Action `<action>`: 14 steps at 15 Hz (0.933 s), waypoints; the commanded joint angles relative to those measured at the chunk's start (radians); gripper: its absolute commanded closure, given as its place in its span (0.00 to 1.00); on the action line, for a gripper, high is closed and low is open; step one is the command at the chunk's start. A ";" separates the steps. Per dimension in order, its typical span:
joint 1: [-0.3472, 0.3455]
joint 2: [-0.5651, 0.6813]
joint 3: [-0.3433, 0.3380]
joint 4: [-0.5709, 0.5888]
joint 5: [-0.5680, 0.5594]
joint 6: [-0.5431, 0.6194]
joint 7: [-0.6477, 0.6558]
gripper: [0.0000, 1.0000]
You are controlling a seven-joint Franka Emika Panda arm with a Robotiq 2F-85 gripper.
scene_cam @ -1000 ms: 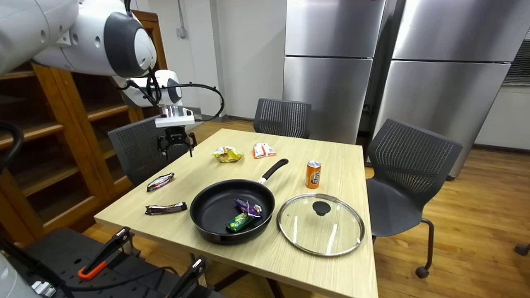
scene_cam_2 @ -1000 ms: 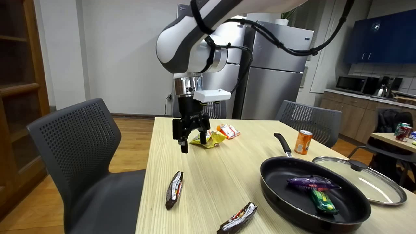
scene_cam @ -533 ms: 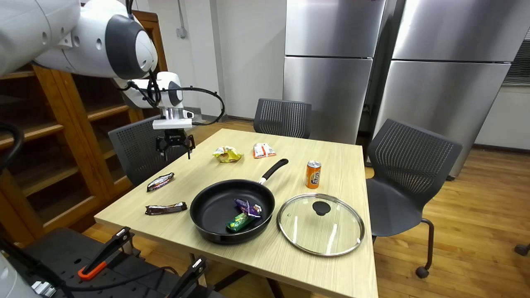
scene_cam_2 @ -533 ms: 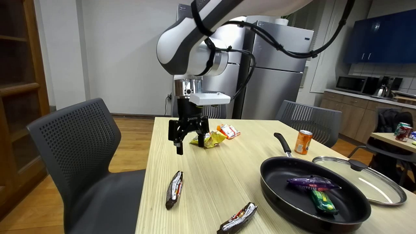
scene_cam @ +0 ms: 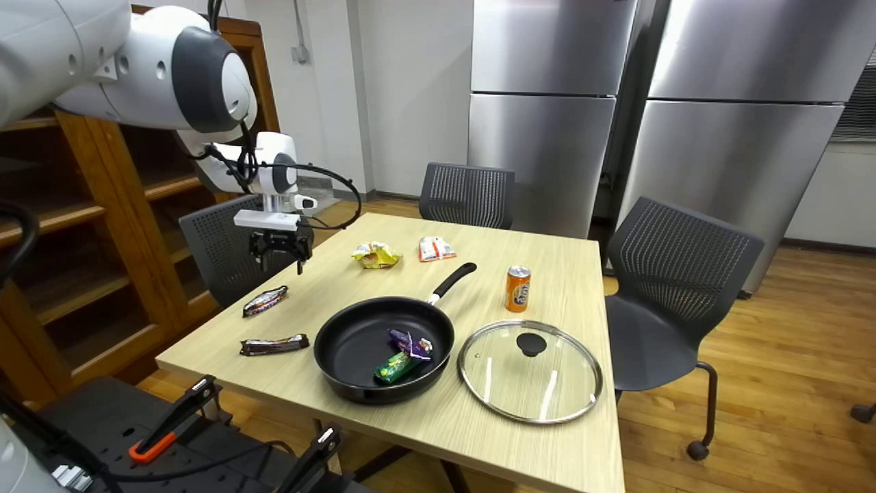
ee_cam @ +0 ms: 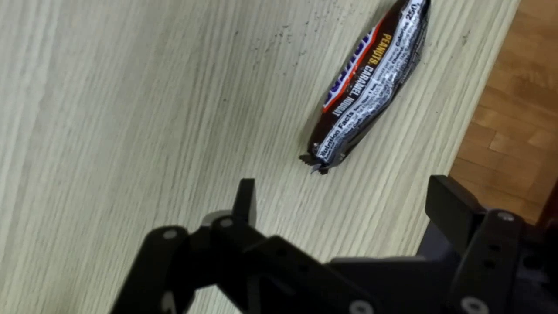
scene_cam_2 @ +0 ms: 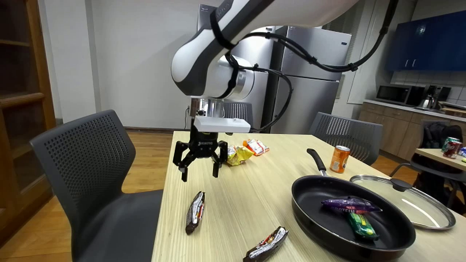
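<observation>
My gripper [scene_cam: 281, 266] is open and empty, above the table near its edge. It also shows in an exterior view [scene_cam_2: 200, 177] and in the wrist view [ee_cam: 342, 181]. Nearest is a dark brown candy bar [ee_cam: 366, 87], which lies on the table beyond the fingertips in the wrist view. The same bar shows in both exterior views [scene_cam: 265, 301] [scene_cam_2: 195, 213], below the gripper and apart from it. Another dark brown bar [scene_cam: 275, 345] [scene_cam_2: 265, 244] lies between it and the black pan [scene_cam: 345, 349]. A purple bar [scene_cam_2: 351, 205] rests on a green bar [scene_cam_2: 362, 226] inside the pan.
A glass lid [scene_cam: 540, 397] lies beside the pan, with an orange can [scene_cam: 518, 289] behind it. A crumpled yellow bag [scene_cam: 376, 255] and a white and orange packet [scene_cam: 436, 248] lie toward the far side. Dark chairs [scene_cam_2: 87, 163] stand around the table.
The gripper has moved down and to the left in both exterior views, closer to the nearest candy bar, and has turned about its axis. It stays open. The table objects have not moved.
</observation>
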 commanded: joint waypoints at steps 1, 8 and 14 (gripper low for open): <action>0.017 -0.023 -0.001 -0.100 0.037 0.116 0.131 0.00; 0.024 -0.045 -0.003 -0.250 0.075 0.306 0.277 0.00; 0.025 -0.070 -0.001 -0.322 0.072 0.384 0.331 0.00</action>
